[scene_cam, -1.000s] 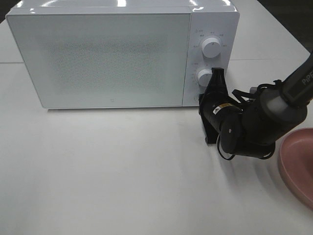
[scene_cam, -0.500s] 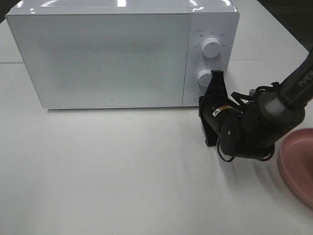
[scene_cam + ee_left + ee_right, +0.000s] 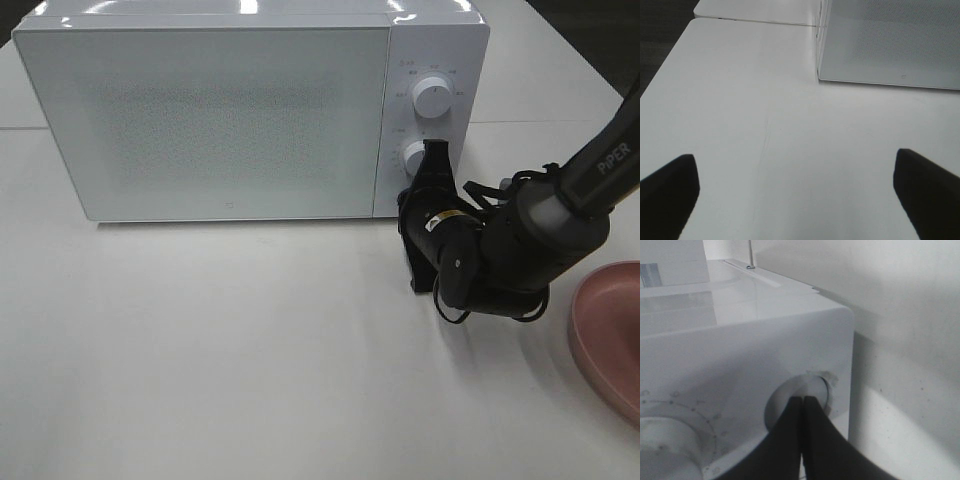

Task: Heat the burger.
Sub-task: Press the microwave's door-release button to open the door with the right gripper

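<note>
At the control panel of the microwave [image 3: 220, 110], we've got the right gripper [image 3: 801, 400] with its fingers [image 3: 782, 440] clenched tight together and nothing between them. The joined tips poke into the round button [image 3: 777, 407], which sits in a recess low on the panel. From the wrist view it looks like contact, but we can't swear to it. From the high camera those tips sit just beside the lower knob [image 3: 416, 155], with the upper knob [image 3: 431, 97] above it. The black wrist runs back across the table [image 3: 250, 350] toward the right edge. The door [image 3: 200, 120] is fully shut and its speckled front is too cloudy for us to see through. A pink dish [image 3: 605, 335] sits near the right arm at the table's right edge, cut off by the frame, and the part we can see has nothing on it. Over on the other side, the left gripper [image 3: 797, 192] has its fingers spread wide and released, with only bare table between them, and the microwave's near corner is well ahead of it. As for the burger, we honestly can't tell where it is, since none of our views shows it.
</note>
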You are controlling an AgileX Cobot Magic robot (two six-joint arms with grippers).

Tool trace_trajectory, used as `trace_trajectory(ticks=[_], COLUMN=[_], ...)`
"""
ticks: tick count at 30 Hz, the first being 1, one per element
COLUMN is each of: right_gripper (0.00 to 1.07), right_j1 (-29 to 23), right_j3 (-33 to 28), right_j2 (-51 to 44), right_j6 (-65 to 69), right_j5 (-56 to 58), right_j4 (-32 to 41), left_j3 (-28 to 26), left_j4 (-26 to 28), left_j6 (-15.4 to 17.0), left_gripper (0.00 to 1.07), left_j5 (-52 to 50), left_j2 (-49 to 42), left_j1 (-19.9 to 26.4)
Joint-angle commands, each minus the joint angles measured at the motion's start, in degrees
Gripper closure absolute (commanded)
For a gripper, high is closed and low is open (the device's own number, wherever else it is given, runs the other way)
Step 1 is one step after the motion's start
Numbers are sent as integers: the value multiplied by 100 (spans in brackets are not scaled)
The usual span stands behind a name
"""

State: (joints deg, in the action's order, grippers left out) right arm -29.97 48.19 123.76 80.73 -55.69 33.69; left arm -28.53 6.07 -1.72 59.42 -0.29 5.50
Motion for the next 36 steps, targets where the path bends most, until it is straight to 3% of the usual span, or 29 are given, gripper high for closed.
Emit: trace_trajectory(ticks=[1, 15, 27, 36], right_gripper=[107, 107, 107, 107], right_j1=[34, 166, 166, 149], right_j3=[172, 831, 825, 504], right_j2=[-29, 258, 258, 80], right_j6=[-132, -493, -504, -418], right_j5=[-688, -1192, -1249, -1049], right_j4=[57, 80, -52, -178], left_j3=[6, 6, 6, 6], left_j4=[40, 40, 40, 40], left_j6=[6, 6, 6, 6], left_gripper=[9, 9, 9, 9], left_j5=[-17, -17, -17, -17], left_j2=[-126, -126, -126, -126], left_j1=[6, 6, 6, 6])
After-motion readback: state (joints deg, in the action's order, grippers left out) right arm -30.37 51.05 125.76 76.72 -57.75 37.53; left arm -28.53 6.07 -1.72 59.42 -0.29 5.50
